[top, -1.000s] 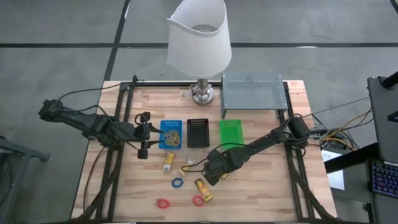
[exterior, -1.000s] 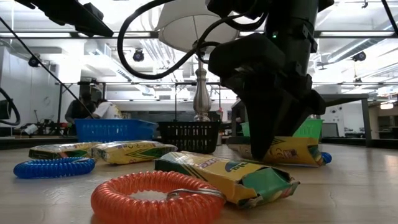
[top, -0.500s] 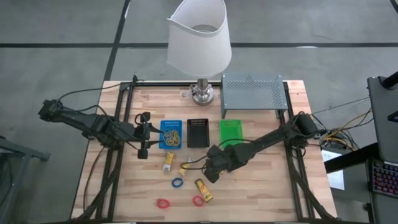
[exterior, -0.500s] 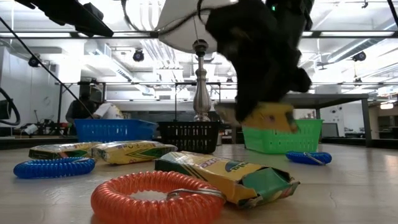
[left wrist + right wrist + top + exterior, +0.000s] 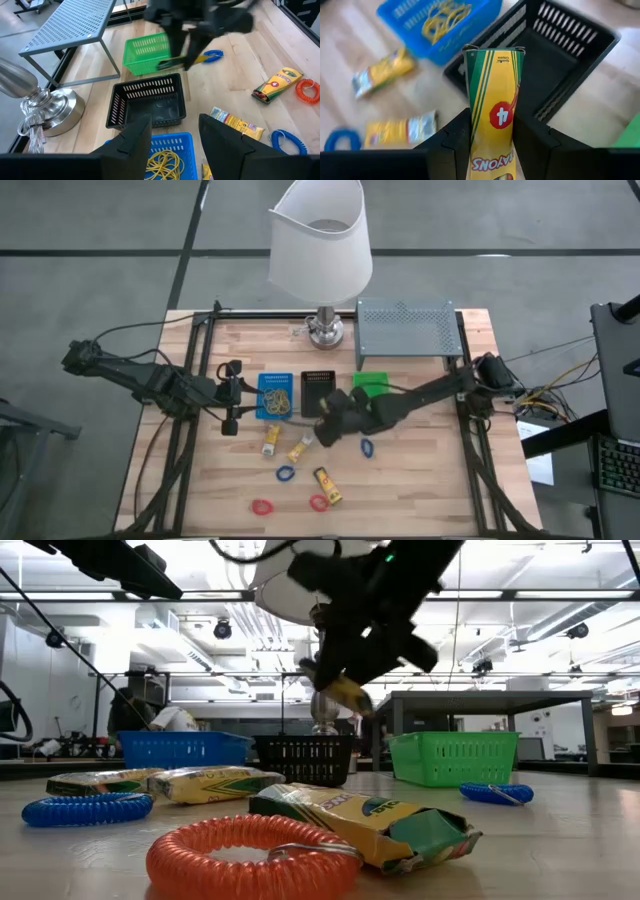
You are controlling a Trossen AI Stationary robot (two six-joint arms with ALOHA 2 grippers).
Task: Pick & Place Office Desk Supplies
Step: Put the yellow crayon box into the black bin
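My right gripper (image 5: 328, 423) is shut on a yellow crayon packet (image 5: 495, 95) with a red mark. It hovers over the near edge of the black tray (image 5: 318, 392); the low view shows the packet (image 5: 342, 694) up in the air. My left gripper (image 5: 232, 396) waits open left of the blue tray (image 5: 275, 395), which holds tan rubber bands (image 5: 165, 165). Three more yellow packets (image 5: 270, 440) (image 5: 299, 448) (image 5: 325, 483) lie flat on the table. Two blue rings (image 5: 286, 474) (image 5: 366, 447) and two red rings (image 5: 263, 507) (image 5: 319, 502) lie there too. My right gripper pinches the packet between its two fingers, one on each long side, near the end with the lettering (image 5: 492, 150). The packet's other end sticks out past the fingertips. It is lifted clear of the table and tilted, as the low view shows.
The green tray (image 5: 370, 385) stands right of the black one. Behind the trays are a lamp with a metal base (image 5: 323, 330) and a grey perforated shelf (image 5: 405, 325). Bare wood lies to the right of the rings and packets.
My right gripper has lifted the yellow packet off the table and carried it up, to the left and toward the far edge, up to the black tray. A blue ring now shows on the table where the gripper stood.
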